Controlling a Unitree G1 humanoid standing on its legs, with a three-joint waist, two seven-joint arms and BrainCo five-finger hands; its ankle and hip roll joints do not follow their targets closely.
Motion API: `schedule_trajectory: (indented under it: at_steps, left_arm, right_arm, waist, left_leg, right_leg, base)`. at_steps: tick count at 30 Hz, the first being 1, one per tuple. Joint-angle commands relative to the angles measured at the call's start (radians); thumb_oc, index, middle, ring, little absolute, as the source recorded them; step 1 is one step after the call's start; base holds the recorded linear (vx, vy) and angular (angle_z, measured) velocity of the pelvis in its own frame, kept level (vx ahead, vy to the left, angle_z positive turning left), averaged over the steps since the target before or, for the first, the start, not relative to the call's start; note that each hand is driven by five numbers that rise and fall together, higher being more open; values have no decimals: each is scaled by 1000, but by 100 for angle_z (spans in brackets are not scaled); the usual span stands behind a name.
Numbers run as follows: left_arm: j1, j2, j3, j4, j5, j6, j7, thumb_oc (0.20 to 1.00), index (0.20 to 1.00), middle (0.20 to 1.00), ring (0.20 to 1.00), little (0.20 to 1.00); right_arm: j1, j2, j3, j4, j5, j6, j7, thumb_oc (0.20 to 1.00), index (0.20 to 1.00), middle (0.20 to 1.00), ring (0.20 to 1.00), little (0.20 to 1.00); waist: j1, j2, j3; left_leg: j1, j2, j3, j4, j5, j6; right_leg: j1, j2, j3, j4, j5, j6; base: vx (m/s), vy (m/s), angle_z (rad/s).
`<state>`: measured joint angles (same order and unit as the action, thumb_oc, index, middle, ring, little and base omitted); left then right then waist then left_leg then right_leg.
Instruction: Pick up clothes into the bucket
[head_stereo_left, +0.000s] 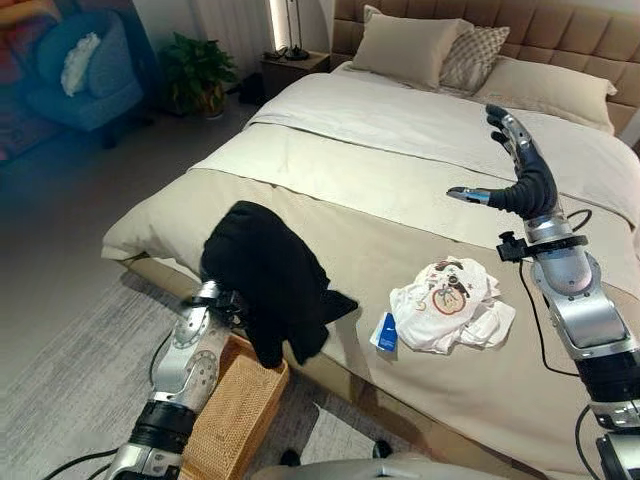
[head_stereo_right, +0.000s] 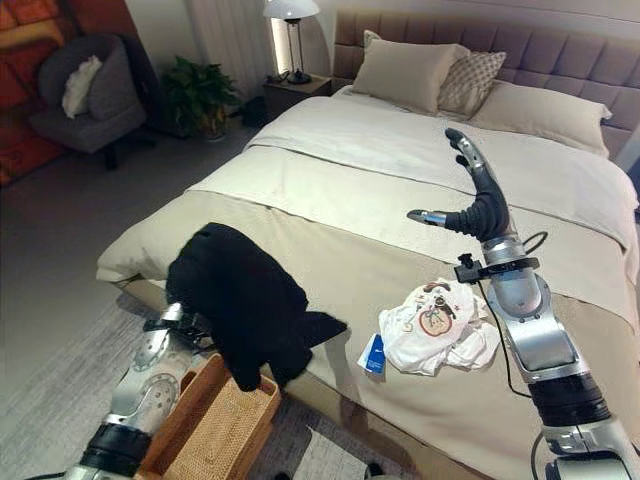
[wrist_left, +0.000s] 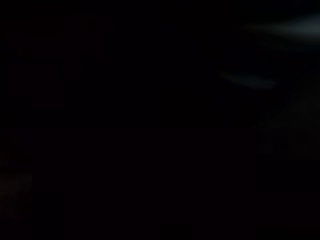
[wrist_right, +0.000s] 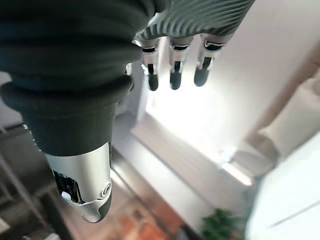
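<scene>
A black garment (head_stereo_left: 270, 280) hangs over the bed's near corner, draped over the end of my left arm (head_stereo_left: 190, 360). It covers my left hand, and its lower end dangles above the woven basket (head_stereo_left: 235, 410) on the floor by the bed. In the left wrist view there is just dark cloth (wrist_left: 150, 125) up close. A crumpled white printed garment (head_stereo_left: 450, 305) lies on the bed's near part. My right hand (head_stereo_left: 525, 175) is raised above the bed behind the white garment. Its fingers (wrist_right: 172, 65) are straight and hold nothing.
A small blue and white packet (head_stereo_left: 386, 332) lies beside the white garment. Pillows (head_stereo_left: 410, 45) are at the headboard. A nightstand (head_stereo_left: 295, 65), a potted plant (head_stereo_left: 200, 70) and an armchair (head_stereo_left: 85, 75) stand beyond the bed's left side. A grey rug (head_stereo_left: 70, 370) covers the floor.
</scene>
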<state>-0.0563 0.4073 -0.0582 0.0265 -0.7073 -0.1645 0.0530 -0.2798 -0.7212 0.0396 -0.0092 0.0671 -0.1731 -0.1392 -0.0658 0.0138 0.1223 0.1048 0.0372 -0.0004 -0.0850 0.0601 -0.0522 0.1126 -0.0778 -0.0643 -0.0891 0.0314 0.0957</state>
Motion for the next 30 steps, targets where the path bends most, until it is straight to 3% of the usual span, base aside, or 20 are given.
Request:
schedule_trajectory:
  at_steps: [1,7,16,20,24,30]
  left_arm:
    - [-21,92,111,-122,115,-136,31,200,200,200,200,200]
    - [55,178,270,-136,350,-184,124,200,200,200,200,200]
    - [51,184,287,13,491,-185,221,200,200,200,200,200]
    - [-25,175,266,232,532,-180,317,200,200,200,200,200]
    - [-94,192,240,330,578,-162,385,200,200,200,200,200]
    - [-259,276,182,532,585,-136,487,200,200,200,200,200]
  right_arm:
    - [-33,4,-63,53,-43,0,-18,1000,1000,1000,1000,1000]
    - [-38,44,-82,295,-86,13,-80,1000,1000,1000,1000,1000]
    - [26,182,-84,549,0,-22,-127,1000,1000,1000,1000,1000]
    - [79,236,-52,645,-11,-26,-129,1000,1000,1000,1000,1000]
    - [98,251,-25,688,-42,-23,-143,1000,1000,1000,1000,1000]
    - [109,271,33,684,-18,-47,-167,1000,1000,1000,1000,1000]
  waist:
    - [32,-38,-21]
    - [74,-20,26]
    - [82,-5,101]
    - [65,-20,170]
    - [56,-31,207]
    - [15,-76,300]
  left_leg:
    - [-48,-50,-28,151,-126,23]
    - [-103,-71,-79,177,-121,26]
    - [-201,-93,-115,236,-120,31]
    - [-288,-86,-93,309,-136,37]
    - [-346,-80,-84,347,-143,38]
    - [-478,-71,-54,455,-164,44]
  right_leg:
    - [-49,-49,-43,163,-76,23]
    - [-91,-63,-87,211,-94,16]
    - [-168,-76,-107,251,-95,15]
    - [-253,-78,-70,292,-89,18]
    - [-310,-81,-53,323,-84,21]
    - [-442,-87,-6,385,-74,25]
  base:
    - [-7,2,26]
    - [-34,17,28]
    - [-50,35,21]
    - [-78,63,-5]
    - [-87,75,-21]
    - [-82,76,-12]
